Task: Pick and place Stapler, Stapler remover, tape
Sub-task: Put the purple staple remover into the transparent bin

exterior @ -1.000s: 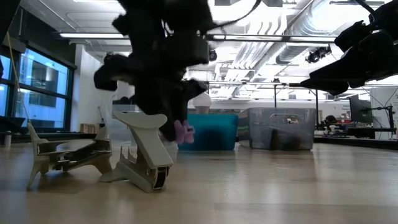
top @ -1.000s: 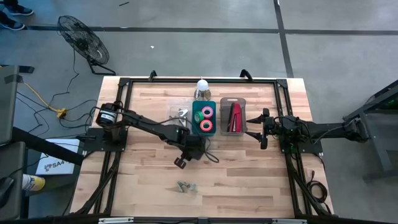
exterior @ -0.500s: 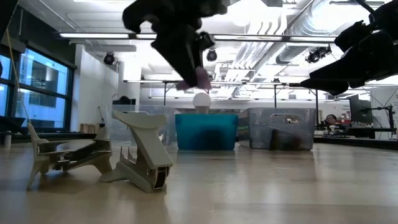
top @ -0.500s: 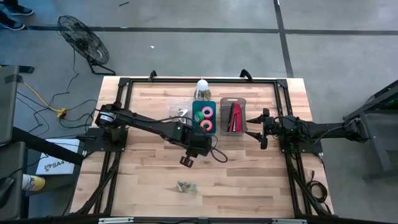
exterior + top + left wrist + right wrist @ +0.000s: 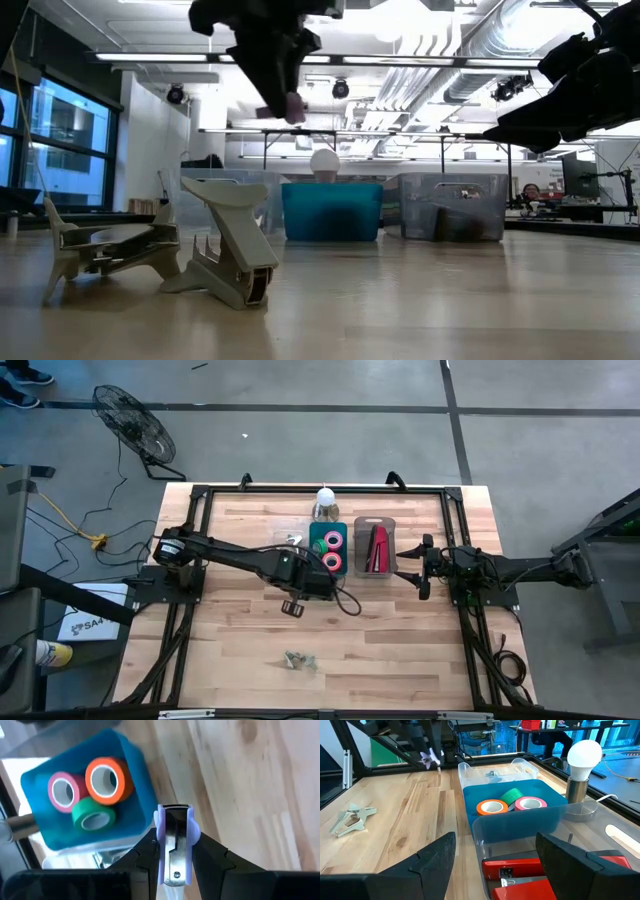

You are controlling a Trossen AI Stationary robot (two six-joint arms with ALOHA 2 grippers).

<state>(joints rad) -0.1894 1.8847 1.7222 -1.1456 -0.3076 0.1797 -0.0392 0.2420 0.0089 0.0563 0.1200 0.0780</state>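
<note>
Grey concrete floor surrounds a pale wooden table (image 5: pixel 240 650) framed in black rails, with a fan on the floor off its far left corner. Two pale staple removers (image 5: pixel 300 658) lie loose near the table's front edge, well apart from everything else; the low view shows them splayed on their claws.

Left of centre, the left pincer (image 5: pixel 292 606) hangs above the bare boards just in front of the bins, clamped on a small lilac-handled remover (image 5: pixel 174 845). In the left wrist view the piece sits between the dark fingers, its metal spine showing.

Behind it a clear tray (image 5: pixel 288 540) holds what look like more silvery removers. Next comes the blue bin (image 5: pixel 312 556), with pink (image 5: pixel 64 792) and orange tape rolls lying flat inside it and a green one tipped on its edge. A white bulb lamp (image 5: pixel 325 498) stands at the table's far edge behind that bin. To the right, a clear bin (image 5: pixel 390 550) holds the red stapler (image 5: pixel 376 550).

The right pincer (image 5: pixel 424 568) waits just right of the stapler's bin, fingers spread wide and empty.

The held remover looks light, stiff and smooth, likely to twist under a narrow pinch; a grip across its broad plastic sides seems best. The loose ones would probably skid, so closing on the wings from above looks safest.
</note>
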